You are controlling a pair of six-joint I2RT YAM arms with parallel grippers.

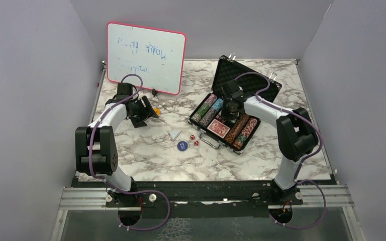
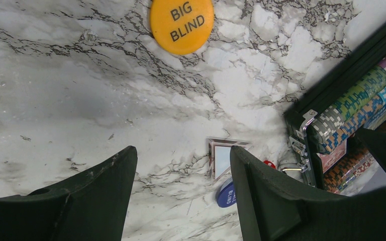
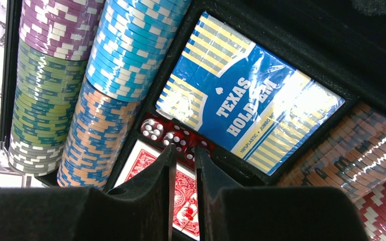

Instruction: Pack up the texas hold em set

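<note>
The black case (image 1: pixel 207 141) lies open at centre right, lid (image 1: pixel 246 75) raised, with striped chip stacks (image 1: pixel 206 109) in its rows. My right gripper (image 1: pixel 229 109) hangs over the case's middle. In the right wrist view its jaws (image 3: pixel 185 153) stand almost together with nothing between them, just above several red dice (image 3: pixel 153 128) in a slot, beside a blue Texas Hold'em deck (image 3: pixel 246 100) and red-backed cards (image 3: pixel 181 198). My left gripper (image 1: pixel 148 111) is open and empty (image 2: pixel 181 160) above the table near the orange button (image 2: pixel 181 25). The blue button (image 1: pixel 182 146) and two red dice (image 1: pixel 195 140) lie on the marble.
The pink-framed whiteboard (image 1: pixel 146 57) leans against the back wall behind my left arm. A small pale triangular piece (image 1: pixel 174 134) lies left of the dice; it also shows in the left wrist view (image 2: pixel 222 158). The case's metal handle (image 1: pixel 210 142) faces the front.
</note>
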